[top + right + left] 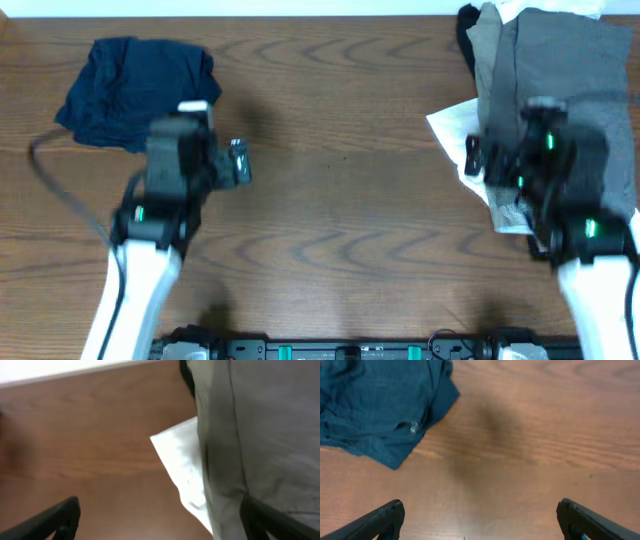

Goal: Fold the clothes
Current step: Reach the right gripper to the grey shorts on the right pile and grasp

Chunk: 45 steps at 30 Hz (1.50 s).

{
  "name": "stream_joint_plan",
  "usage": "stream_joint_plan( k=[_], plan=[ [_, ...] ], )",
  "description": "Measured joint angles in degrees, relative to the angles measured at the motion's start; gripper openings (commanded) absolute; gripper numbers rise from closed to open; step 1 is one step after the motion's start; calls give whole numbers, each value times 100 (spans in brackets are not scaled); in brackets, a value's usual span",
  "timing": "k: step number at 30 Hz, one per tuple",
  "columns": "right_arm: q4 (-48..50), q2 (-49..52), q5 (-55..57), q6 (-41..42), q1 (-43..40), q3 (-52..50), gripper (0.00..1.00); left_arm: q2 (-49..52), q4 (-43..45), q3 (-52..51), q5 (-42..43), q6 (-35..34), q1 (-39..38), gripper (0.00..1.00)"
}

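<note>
- Now the left gripper (479, 515) hangs over bare wood at the left of the overhead frame, jaws spread wide and nothing between them
- In the left wrist view its two dark jaw tips sit in the lower left and lower right corners, with only the table (340, 200) showing in the gap
- One of the clothes, a navy garment (135, 90), lies crumpled in the upper left of the overhead frame, just above the left arm and apart from its jaws
- Seen from the left wrist, that navy garment (375, 410) fills the upper left corner, one pointed edge reaching down toward the middle left
- Over at the right of the overhead frame the right gripper (160, 510) is also spread wide and holds nothing
- Its left jaw tip hangs over bare wood at the lower left of the right wrist view; its right jaw tip stands in front of grey cloth at the lower right, and I cannot tell whether it touches
- Most of the clothes sit heaped in the upper right of the overhead frame, with a grey garment (560, 70) on top
- A khaki-beige garment (488, 50) shows along the heap's left side, and a black garment (467, 35) peeks out at the upper left edge
- A white garment (455, 130) juts out from under the heap toward the middle of the table, its corner on the wood
</note>
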Motion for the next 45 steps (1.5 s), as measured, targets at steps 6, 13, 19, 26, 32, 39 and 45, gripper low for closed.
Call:
stream_joint_plan(
  k=[6, 13, 19, 26, 32, 39, 45],
  plan=[
    [-409, 1526, 101, -332, 0, 1233, 99, 1123, -214, 817, 149, 26, 0, 98],
    [-437, 2177, 564, -623, -299, 1279, 98, 1453, -122, 833, 579, 39, -4, 98],
    [-452, 2815, 815, -704, -1069, 1281, 89, 1469, 52, 835, 654, 42, -4, 98],
    [-308, 3703, 767, -835, -1403, 1281, 63, 1469, 68, 833, 667, 42, -4, 98],
    [-146, 4321, 743, -857, -1453, 1283, 57, 1624, 33, 835, 669, 42, -4, 98],
    [-48, 4658, 741, -905, -1550, 1283, 50, 2103, 7, 835, 706, 42, -4, 98],
    [-31, 4673, 734, -1034, -1696, 1285, 27, 2201, 17, 835, 710, 42, -4, 98]
  ],
)
